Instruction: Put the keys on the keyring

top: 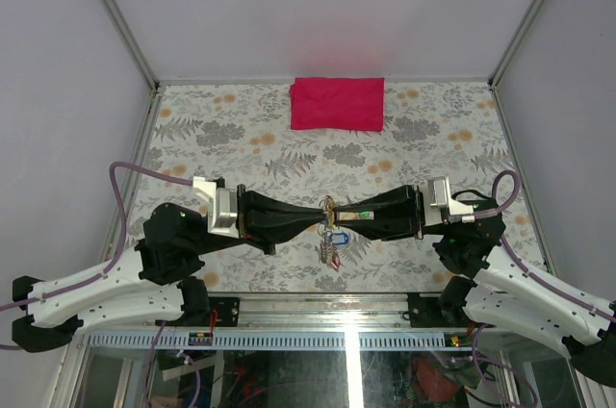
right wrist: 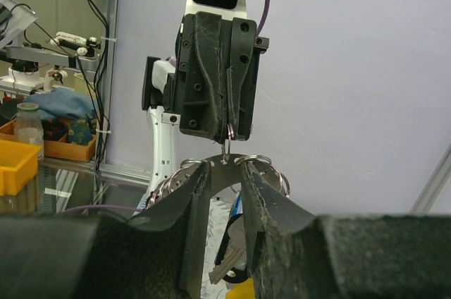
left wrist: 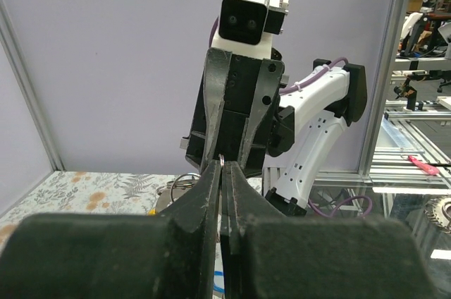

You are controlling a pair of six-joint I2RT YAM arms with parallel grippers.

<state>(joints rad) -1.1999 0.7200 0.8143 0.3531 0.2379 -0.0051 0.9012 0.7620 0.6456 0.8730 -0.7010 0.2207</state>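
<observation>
Both grippers meet tip to tip above the table's near middle. My left gripper (top: 321, 213) (left wrist: 225, 169) is shut on the keyring (left wrist: 223, 161) (right wrist: 230, 134), a thin silvery wire loop that sticks out of its tips. The ring passes through a hole in a curved metal plate (right wrist: 227, 161). My right gripper (top: 340, 215) (right wrist: 225, 172) is part open around that plate, one finger on each side of the arch. More wire rings hang from the plate. The keys (top: 333, 244) (right wrist: 243, 257) dangle below it, with blue and yellow heads showing.
A folded red cloth (top: 337, 103) lies at the far middle of the flower-patterned table (top: 433, 148). Metal frame posts and pale walls close in the left, right and far sides.
</observation>
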